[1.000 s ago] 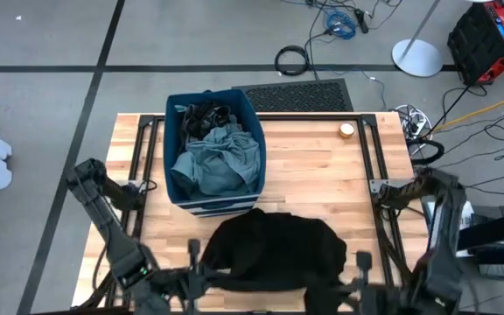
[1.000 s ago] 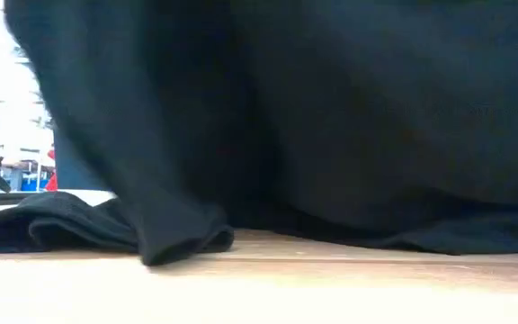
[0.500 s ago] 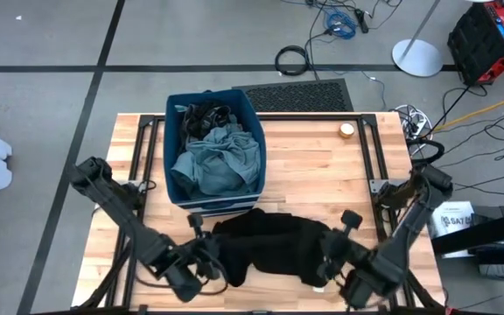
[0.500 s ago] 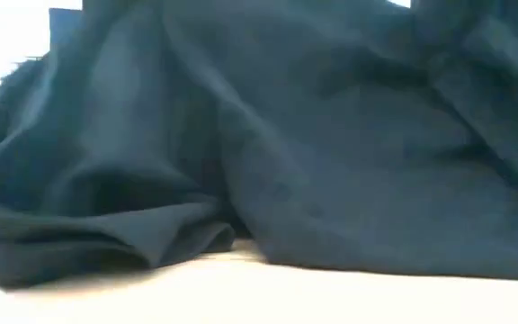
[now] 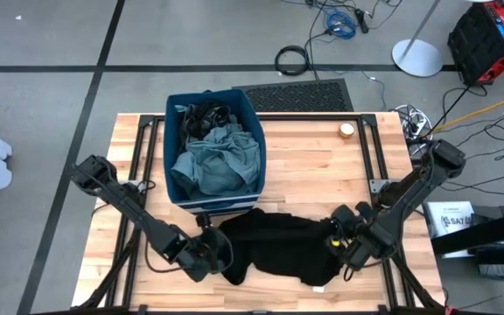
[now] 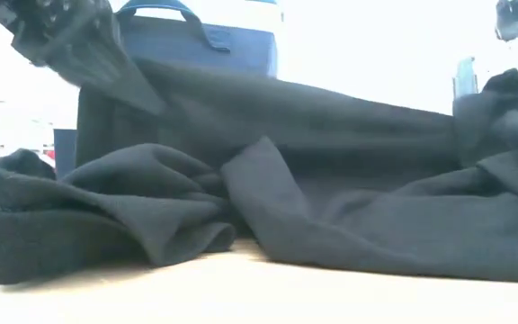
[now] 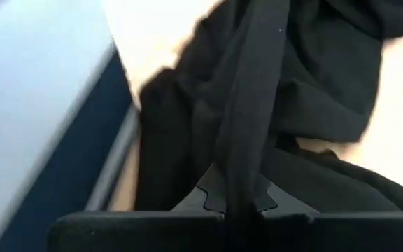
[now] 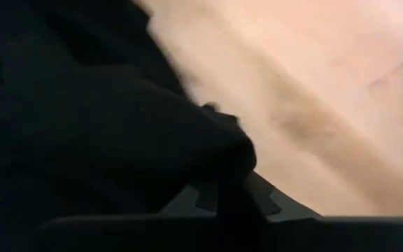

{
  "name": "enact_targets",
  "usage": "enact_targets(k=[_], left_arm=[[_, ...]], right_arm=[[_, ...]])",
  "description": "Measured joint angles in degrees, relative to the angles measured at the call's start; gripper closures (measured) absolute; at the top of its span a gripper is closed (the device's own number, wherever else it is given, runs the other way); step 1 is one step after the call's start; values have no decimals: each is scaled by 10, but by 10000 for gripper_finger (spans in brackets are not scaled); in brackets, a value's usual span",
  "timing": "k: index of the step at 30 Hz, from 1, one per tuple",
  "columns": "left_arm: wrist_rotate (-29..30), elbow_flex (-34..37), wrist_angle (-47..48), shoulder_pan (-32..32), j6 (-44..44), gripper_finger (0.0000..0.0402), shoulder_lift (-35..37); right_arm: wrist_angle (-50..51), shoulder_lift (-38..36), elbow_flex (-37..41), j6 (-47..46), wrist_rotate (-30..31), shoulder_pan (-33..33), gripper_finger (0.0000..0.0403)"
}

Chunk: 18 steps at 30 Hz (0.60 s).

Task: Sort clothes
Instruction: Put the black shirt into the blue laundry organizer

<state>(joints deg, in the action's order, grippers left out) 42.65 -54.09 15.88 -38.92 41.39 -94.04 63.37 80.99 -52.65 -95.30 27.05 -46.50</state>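
Surroundings: navy bin [image 5: 214,149] at the desk's [image 5: 313,166] far-left part, filled with a grey-green garment [image 5: 217,162] and dark pieces [image 5: 201,114]; small round object [image 5: 346,129] near the far-right corner.
In the way: bin just beyond the black garment [image 5: 278,249], hiding the room behind in the low view.
Black garment: crumpled along the desk's near edge, stretched between both arms.
Left gripper [image 5: 221,256]: fingers [image 7: 208,196] clamped on the black garment's left end.
Right gripper [image 5: 332,247]: fingers [image 8: 257,196] pinched shut on its right end.
Change: both grippers farther from the near edge than a second ago; garment lower, more bunched.
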Motion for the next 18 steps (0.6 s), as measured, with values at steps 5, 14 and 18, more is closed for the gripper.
enact_targets(k=[5, 14, 18], left_arm=[[-43, 10, -35, 11, 0, 393, 0], [-59, 10, -111, 11, -109, 372, 0], [-102, 10, -132, 10, -156, 323, 0]], right_arm=[[-111, -29, 49, 26, -23, 4, 371], [-126, -45, 49, 74, -95, 4, 245], [-132, -25, 49, 75, -99, 4, 188]])
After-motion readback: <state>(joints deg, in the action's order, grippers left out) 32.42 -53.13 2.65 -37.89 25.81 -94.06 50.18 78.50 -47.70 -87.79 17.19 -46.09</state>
